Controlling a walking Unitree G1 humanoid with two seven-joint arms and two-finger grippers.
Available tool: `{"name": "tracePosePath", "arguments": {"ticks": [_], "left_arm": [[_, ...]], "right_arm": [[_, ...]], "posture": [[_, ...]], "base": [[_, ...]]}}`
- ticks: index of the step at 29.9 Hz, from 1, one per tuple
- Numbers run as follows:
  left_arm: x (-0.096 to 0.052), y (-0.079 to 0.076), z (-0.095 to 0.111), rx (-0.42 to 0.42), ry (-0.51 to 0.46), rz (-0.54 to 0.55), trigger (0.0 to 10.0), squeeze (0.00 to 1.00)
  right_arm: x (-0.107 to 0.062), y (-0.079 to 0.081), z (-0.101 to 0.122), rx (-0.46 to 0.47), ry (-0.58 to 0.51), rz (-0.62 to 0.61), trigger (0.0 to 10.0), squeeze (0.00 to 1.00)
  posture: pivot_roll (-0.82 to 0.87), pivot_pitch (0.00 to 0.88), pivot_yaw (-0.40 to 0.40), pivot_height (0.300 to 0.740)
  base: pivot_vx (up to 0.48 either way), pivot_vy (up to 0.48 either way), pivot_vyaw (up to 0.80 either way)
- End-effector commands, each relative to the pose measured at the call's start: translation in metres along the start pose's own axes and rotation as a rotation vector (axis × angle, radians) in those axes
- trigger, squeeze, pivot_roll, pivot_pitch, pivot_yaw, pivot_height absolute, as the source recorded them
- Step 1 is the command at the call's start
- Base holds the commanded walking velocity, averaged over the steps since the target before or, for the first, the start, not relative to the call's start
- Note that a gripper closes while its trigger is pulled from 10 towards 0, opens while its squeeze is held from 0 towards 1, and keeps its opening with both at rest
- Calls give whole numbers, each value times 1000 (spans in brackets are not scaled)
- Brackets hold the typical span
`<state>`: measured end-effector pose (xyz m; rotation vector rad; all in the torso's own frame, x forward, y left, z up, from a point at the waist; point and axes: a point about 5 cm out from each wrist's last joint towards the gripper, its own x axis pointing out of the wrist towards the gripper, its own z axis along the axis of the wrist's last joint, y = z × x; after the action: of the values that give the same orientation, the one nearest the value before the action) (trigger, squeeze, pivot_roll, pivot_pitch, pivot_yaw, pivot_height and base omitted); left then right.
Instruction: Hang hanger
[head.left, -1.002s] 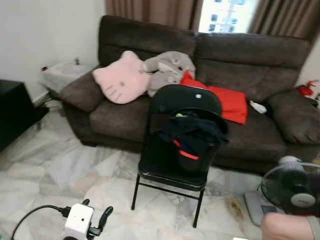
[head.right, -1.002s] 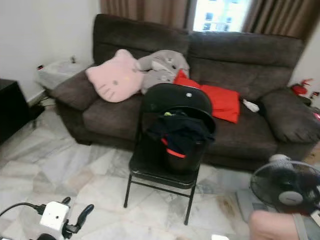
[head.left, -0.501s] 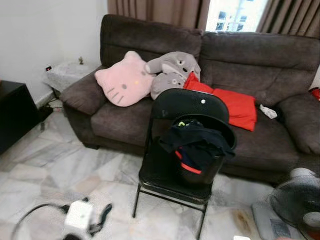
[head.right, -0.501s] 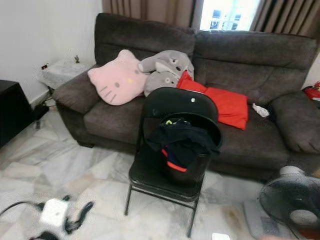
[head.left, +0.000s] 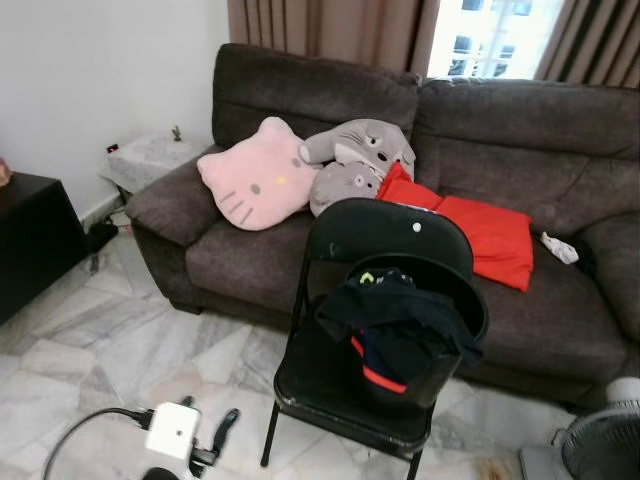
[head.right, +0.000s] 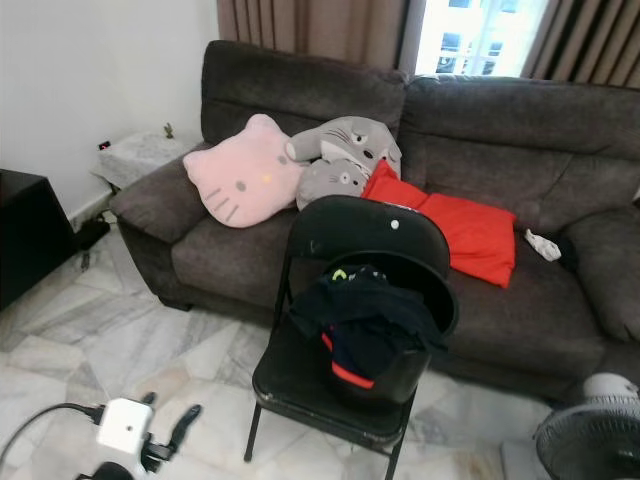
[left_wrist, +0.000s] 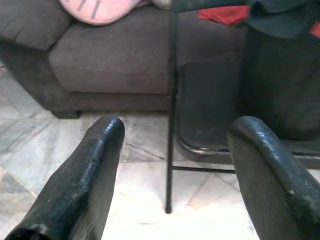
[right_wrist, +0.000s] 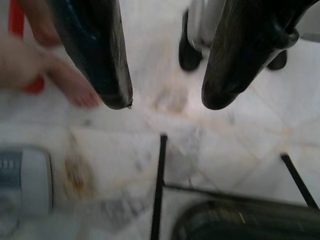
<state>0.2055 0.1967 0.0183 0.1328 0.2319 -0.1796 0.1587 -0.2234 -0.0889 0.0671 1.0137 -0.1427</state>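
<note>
Black folding metal chair (head.left: 385, 330) on marble floor (head.left: 90, 350), carrying a black bucket (head.left: 425, 340) of dark clothes (head.left: 395, 315); brown fabric sofa (head.left: 270, 240) just beyond. Left gripper (left_wrist: 175, 165) released, near left of chair; right gripper (right_wrist: 165, 95) released, over floor. No legible writing.

The left pincer (head.left: 215, 440) is held at the robot's left side, well above the floor, its white wrist block (head.left: 172, 430) with a black cable running off to the left; its own wrist view shows the two black fingers (left_wrist: 87, 180) spread wide apart with nothing between them. The right pincer (right_wrist: 165, 95) points down at the floor, its two black fingers (right_wrist: 100, 55) likewise parted and empty, as seen from its wrist camera.
</note>
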Motion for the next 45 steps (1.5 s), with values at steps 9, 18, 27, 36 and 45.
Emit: {"name": "tracePosePath", "arguments": {"ticks": [9,18,27,36,45], "left_arm": [[-5,28,-49,-146,219,199,10000,0],[-11,26,-79,-182,367,237,10000,0],[-18,23,-93,-207,451,268,10000,0],[-32,20,-108,-208,527,268,10000,0],[-44,17,-118,-207,587,260,10000,0]], "right_arm": [[1,9,15,6,-115,47,10000,0],[-2,9,23,69,-250,56,10000,0],[-5,11,30,50,-355,83,10000,0],[-51,27,162,-127,-964,160,10000,0],[-92,21,159,-99,-1063,98,10000,0]], "posture": [[77,0,-62,740],[40,0,-63,740],[21,0,-67,740],[4,0,-64,740],[-18,0,-61,740]], "base": [[0,0,0],[0,0,0],[0,0,0],[0,0,0],[0,0,0]]}}
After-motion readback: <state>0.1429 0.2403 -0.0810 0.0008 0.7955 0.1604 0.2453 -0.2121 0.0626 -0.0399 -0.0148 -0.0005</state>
